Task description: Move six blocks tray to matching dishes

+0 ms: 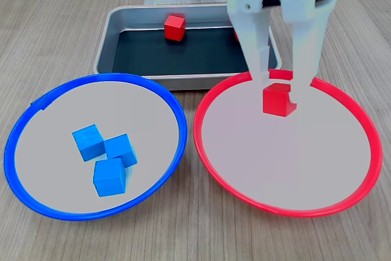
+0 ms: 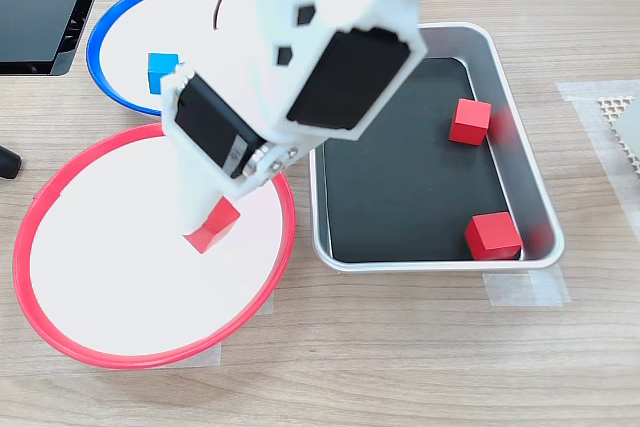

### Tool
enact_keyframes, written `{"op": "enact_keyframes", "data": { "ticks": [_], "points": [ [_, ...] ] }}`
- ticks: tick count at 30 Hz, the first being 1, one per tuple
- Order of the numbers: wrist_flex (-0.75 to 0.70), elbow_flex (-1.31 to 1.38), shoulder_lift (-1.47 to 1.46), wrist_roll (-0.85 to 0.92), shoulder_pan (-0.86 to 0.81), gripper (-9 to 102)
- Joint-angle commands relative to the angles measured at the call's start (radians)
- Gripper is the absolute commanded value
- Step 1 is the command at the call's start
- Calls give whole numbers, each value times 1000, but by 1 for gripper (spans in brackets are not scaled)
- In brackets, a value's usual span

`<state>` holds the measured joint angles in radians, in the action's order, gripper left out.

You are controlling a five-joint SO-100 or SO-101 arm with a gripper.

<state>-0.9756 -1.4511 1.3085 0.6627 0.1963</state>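
**Now a red cube goes into the red dish**

Clearly the gripper [image 1: 280, 93] stands over the red dish [image 1: 342, 203], with a red cube [image 1: 278, 99] between its two white fingers [image 1: 259, 53]. The cube is over the dish, toward 12 o'clock from its centre, on the side next to the tray [image 1: 113, 29]. I cannot tell for sure if the fingers press the cube or are a little apart from it; one finger is just beside its upper left corner, the other touches its right side. I also cannot tell if the cube rests on the dish floor or hangs just above it.

Three blue cubes [image 1: 104, 157] lie together in the blue dish [image 1: 24, 194], slightly toward 5 o'clock from its centre. Judging from this, the blue part is done and the red part is at its first cube.

As for handling, the cubes look light, stiff and matte, so they should not slip or break easily. The best hold is on two opposite flat faces, with the fingers square to them; a hold on the corners may turn the cube.

The low front fixed view shows one more red cube [image 1: 174, 27] in the tray at 12 o'clock, while the arm hides much of the tray's right part. The fixed view from above shows two red cubes in the tray [image 2: 335, 257], one [image 2: 470, 120] at 2 o'clock and one [image 2: 492, 235] at 5 o'clock. There, however, the arm [image 2: 310, 87] covers most of the blue dish [image 2: 115, 27], so one blue cube [image 2: 161, 71] is seen.
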Motion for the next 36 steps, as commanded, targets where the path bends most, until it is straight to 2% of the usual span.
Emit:
{"op": "enact_keyframes", "data": {
  "ticks": [1, 5, 7, 9, 12, 15, 18, 20, 26, 36],
  "points": [
    [-34, -2, 17, 78, -9, 19],
    [-107, -18, 81, 95, -32, 1],
    [-172, -32, 129, 120, -49, 0],
    [-296, -40, 190, 189, -72, 0],
    [-514, -109, 307, 408, -126, 0],
    [-664, -206, 402, 686, -210, 0],
    [-667, -333, 486, 854, -290, 0],
    [-617, -420, 538, 882, -334, 0],
    [-514, -574, 623, 884, -426, 17],
    [-489, -637, 615, 974, -518, 17]
  ]
}}
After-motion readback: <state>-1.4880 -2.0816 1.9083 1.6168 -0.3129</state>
